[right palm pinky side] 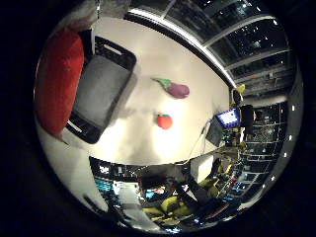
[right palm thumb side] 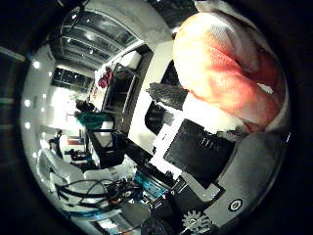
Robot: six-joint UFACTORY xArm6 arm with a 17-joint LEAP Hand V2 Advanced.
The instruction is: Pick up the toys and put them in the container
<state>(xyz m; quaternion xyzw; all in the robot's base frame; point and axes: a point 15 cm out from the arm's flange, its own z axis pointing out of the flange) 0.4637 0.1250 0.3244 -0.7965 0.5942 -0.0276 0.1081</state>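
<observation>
A black container [right palm pinky side: 99, 89] with a grey inside stands on the white table [right palm pinky side: 148, 59]. A purple eggplant toy [right palm pinky side: 176, 89] with a green stem and a red tomato toy [right palm pinky side: 164, 120] lie on the table beside it, a little away from each other. A large orange-red soft thing [right palm thumb side: 230, 64] fills much of the right thumb side palm view, close to the palm and over the black container [right palm thumb side: 201, 147]. It also shows as a red mass [right palm pinky side: 59, 69] hiding the left part of the container in the right little finger side palm view. Part of my hand [right palm thumb side: 196, 220] shows at the edge.
The table's far edge [right palm pinky side: 197, 148] runs past the two toys. Beyond it are desks, a lit screen [right palm pinky side: 228, 117] and chairs. Windows and ceiling lights [right palm thumb side: 73, 39] show in the right thumb side palm view.
</observation>
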